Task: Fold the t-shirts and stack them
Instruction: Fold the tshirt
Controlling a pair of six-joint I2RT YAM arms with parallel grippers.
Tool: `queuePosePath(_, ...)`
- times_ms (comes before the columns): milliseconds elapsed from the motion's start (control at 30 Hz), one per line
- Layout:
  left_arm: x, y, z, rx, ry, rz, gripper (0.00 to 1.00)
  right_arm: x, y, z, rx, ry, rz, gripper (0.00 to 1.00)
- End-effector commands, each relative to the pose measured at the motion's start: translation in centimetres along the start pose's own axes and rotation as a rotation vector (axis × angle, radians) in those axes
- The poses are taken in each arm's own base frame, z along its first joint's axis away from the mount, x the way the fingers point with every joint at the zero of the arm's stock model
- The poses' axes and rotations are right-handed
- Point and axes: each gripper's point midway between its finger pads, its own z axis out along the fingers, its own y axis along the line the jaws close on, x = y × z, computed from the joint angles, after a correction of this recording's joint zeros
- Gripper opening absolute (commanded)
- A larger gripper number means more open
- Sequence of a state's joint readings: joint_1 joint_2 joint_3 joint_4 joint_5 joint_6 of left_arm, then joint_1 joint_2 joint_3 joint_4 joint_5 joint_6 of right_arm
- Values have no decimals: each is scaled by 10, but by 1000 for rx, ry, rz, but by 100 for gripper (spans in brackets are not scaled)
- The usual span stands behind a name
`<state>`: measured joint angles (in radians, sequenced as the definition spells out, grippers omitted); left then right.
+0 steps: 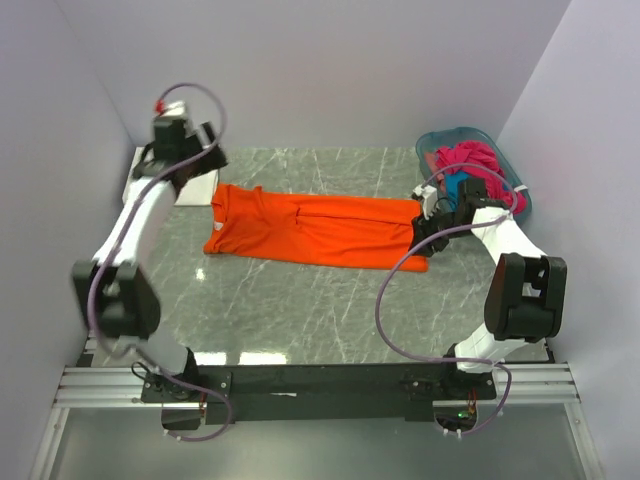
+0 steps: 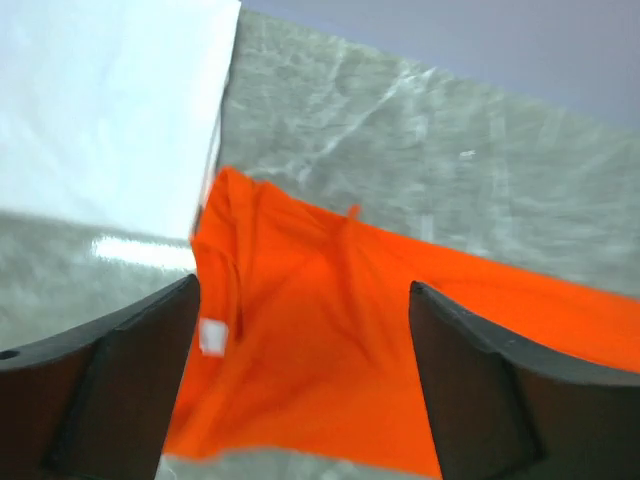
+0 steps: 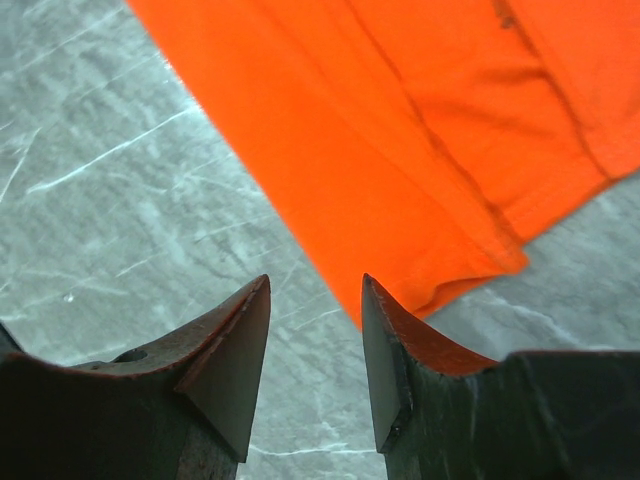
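Note:
A bright orange t-shirt point(image 1: 310, 228) lies folded into a long strip across the grey marble table. My left gripper point(image 1: 205, 160) is open and empty, hovering above the shirt's left end point(image 2: 300, 340), where a small white label shows at the collar. My right gripper point(image 1: 425, 225) is open and empty just above the table at the shirt's right bottom corner point(image 3: 440, 170). A white folded shirt point(image 1: 185, 185) lies at the far left, also in the left wrist view point(image 2: 100, 100). Magenta and blue shirts point(image 1: 470, 165) sit in the basket.
A teal plastic basket point(image 1: 515, 185) stands at the back right, close behind my right arm. White walls close in the table on the left, back and right. Bare marble point(image 1: 300, 310) lies in front of the orange shirt.

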<state>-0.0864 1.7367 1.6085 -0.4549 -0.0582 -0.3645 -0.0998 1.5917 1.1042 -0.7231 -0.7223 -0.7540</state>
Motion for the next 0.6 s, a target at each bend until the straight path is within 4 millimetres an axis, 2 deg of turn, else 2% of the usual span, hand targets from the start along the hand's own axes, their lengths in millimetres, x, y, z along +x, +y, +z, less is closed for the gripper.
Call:
queuePosePath(0, 27, 33, -32, 66, 30, -229, 87, -6, 23, -4, -53, -22, -60, 49)
queuePosePath(33, 36, 37, -38, 92, 33, -274, 84, -6, 24, -4, -55, -25, -60, 49)
queuePosePath(67, 69, 41, -52, 121, 89, -365, 81, -8, 25, -5, -51, -35, -50, 49)
queuePosePath(100, 80, 53, -56, 115, 97, -422, 75, -11, 25, -6, -49, -42, -46, 49)
queuePosePath(133, 90, 55, -59, 123, 98, -490, 74, -12, 26, -5, -54, -46, -35, 49)
queuePosePath(167, 122, 61, -65, 112, 140, -534, 72, -13, 26, -5, -55, -49, -29, 49)
queuePosePath(267, 156, 64, -64, 138, 148, -618, 66, -12, 24, -3, -49, -50, -12, 49)
queuePosePath(433, 172, 76, -48, 116, 178, -650, 55, -5, 23, -2, -33, -32, -3, 49)
queuePosePath(567, 174, 92, -41, 44, 165, -650, 55, -2, 24, 0, -37, -35, 1, 50)
